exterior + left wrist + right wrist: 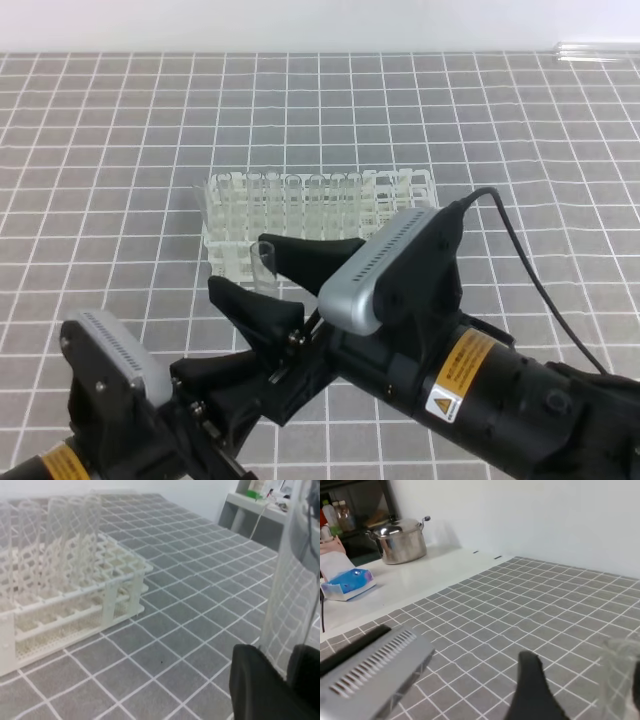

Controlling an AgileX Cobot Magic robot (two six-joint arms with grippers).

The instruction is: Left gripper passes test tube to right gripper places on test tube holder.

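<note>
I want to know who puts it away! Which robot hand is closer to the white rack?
The right gripper: its open fingers reach nearly to the test tube holder, around the test tube. The left gripper holds it from lower, farther back.

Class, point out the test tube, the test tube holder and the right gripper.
test tube [264,262]: exterior high view, upper glass wall.
test tube holder [222,250]: exterior high view, front left edge.
right gripper [285,268]: exterior high view, between fingertips.

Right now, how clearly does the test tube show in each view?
Exterior high: test tube sharp, its rim distinct against the test tube holder. Left wrist: close and blurred, the grid pattern warped through it. Right wrist: only a faint out-of-focus smear at the frame's edge.
</note>
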